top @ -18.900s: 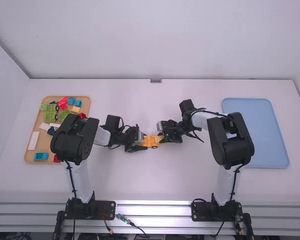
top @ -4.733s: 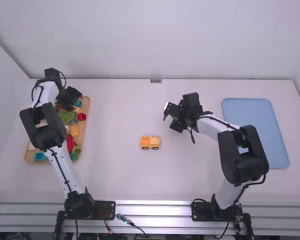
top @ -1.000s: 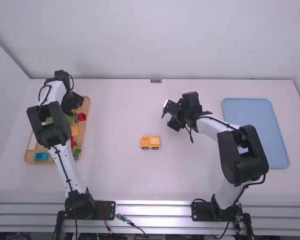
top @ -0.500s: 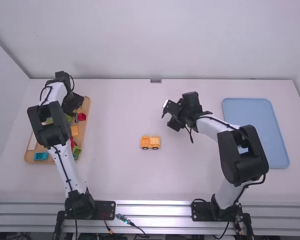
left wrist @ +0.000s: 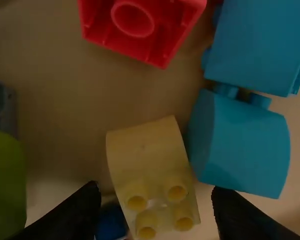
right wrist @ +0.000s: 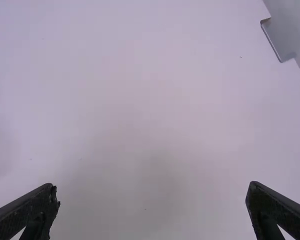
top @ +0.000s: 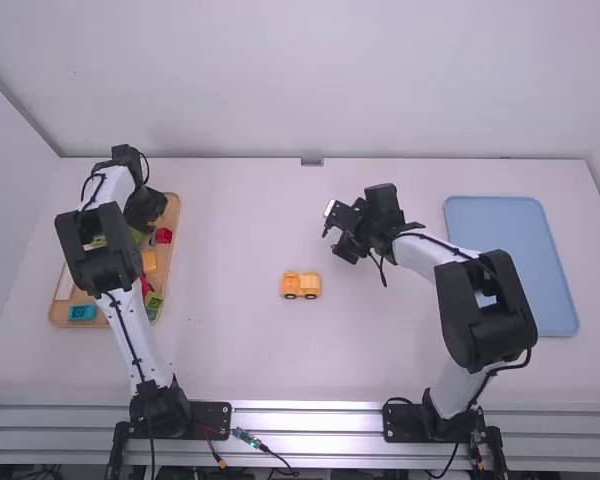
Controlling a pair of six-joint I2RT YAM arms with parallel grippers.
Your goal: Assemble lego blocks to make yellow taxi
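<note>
Our left tool (left wrist: 155, 191) stands about half open over the wooden tray (top: 85, 298), one finger on either side of a pale yellow curved block (left wrist: 150, 160). Nothing is gripped. The block's four studs lie between the fingers, and a teal block (left wrist: 245, 145) sits right up against its flank, with a second teal block (left wrist: 255, 45) behind that and a red block (left wrist: 140, 25) farther off. A dark blue piece (left wrist: 111, 221) shows by the studded end.

Farther out, the yellow taxi build (top: 301, 286) rests on its wheels on the bare counter (top: 240, 360), well apart from both arms. Our right tool (right wrist: 153, 185) is open and empty above the counter, on the side towards the blue tray (top: 520, 270).

What has changed: earlier, both of our tools were at the build in the middle; since then we have let it go and taken the left arm to the parts. Over the last second that arm has shifted only slightly, while the right has hardly moved. We read this as lining up to pick the next part, so the taxi is probably partly built. Closing here calls for care, since the teal neighbour could be nudged or pinched too.
</note>
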